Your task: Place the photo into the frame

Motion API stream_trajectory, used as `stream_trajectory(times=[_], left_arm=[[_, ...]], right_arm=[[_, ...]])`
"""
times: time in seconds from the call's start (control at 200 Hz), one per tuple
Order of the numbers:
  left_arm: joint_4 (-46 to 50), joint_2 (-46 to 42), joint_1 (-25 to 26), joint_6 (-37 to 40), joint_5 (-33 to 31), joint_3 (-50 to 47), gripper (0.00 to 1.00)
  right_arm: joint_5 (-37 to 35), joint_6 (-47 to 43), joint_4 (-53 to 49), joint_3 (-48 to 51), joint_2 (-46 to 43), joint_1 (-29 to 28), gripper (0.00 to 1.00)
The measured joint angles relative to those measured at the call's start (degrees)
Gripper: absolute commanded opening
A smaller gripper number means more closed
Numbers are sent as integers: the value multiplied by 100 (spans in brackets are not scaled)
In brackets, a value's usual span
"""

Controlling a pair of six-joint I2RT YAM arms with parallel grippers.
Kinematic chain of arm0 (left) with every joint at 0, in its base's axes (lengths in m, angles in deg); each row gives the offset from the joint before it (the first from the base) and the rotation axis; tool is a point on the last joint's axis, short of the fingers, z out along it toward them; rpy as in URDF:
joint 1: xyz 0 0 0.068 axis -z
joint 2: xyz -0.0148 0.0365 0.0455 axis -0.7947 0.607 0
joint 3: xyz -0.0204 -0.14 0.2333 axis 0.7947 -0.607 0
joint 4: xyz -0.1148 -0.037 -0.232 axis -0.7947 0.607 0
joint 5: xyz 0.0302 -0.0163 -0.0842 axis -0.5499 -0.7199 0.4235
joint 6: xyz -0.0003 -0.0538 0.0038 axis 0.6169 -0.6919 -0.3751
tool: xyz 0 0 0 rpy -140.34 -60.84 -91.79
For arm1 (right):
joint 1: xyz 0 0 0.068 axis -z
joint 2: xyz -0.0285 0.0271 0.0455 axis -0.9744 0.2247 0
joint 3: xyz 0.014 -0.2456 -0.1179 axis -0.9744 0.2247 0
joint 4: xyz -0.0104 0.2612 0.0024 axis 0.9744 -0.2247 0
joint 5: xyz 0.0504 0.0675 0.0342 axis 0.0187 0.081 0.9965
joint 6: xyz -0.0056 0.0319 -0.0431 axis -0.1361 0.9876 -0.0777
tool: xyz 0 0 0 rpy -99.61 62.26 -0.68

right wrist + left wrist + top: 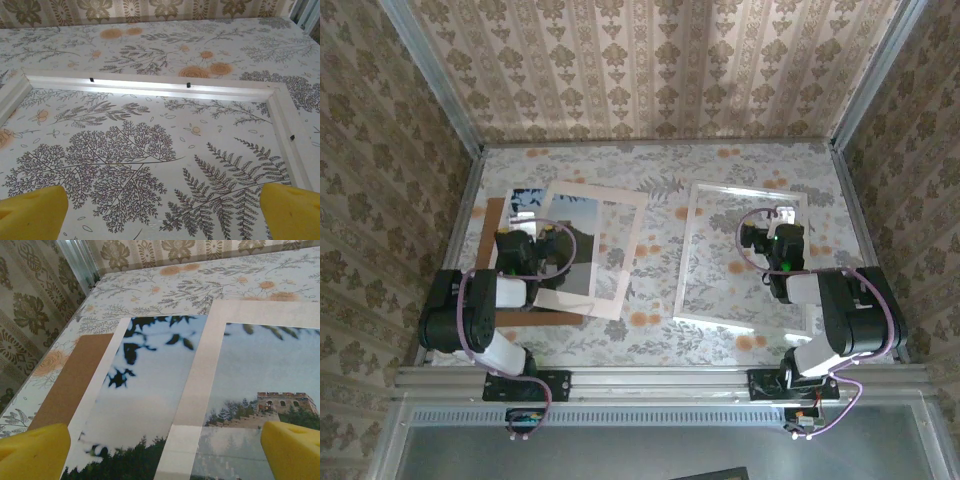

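photo (145,405): flat on the left side of the counter (660,165), not in the frame. It lies on the brown board (75,380), partly under the white mat (192,395). Sky, dark leaves and treetops show on its bare left strip. A hill with a stone wall and tower shows through the mat window.
white mat: lies tilted over the photo. Its left border crosses the print, and its far border lies on the counter print.
brown board: lowest in the stack, sticking out on the left past the photo's edge.
frame (150,86): flat on the right half of the counter, well apart from the photo stack. The counter's fern print shows through the pane. The far rail and right rail show in the right wrist view.
clips (187,85): small dark tabs on the inner edge of the frame rails.
left end effector (162,452): released, spread wide, nothing between the yellow pads (32,455). It is over the photo and the mat's left border.
right end effector (160,215): released, spread wide, its yellow pads (290,210) empty. It is over the frame's pane, inside the rails.
contact: can't tell whether either end effector touches the surface below it.
walls: patterned wallpaper on three sides of the counter.
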Motion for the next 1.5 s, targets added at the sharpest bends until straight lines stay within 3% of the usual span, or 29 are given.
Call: stream_trajectory(times=[1.04,1.275,1.5], left_arm=[[35,-28,-9,-2,22,13,100],[1099,-1340,-9,-144,-214,162,100],[1971,-2264,-129,-1261,-31,474,100]], right_arm=[[-17,0,-2,0,-7,-2,100],[-511,249,-1117,-238,-1272,-22,100],[-870,957,-2415,-743,-2118,13,99]])
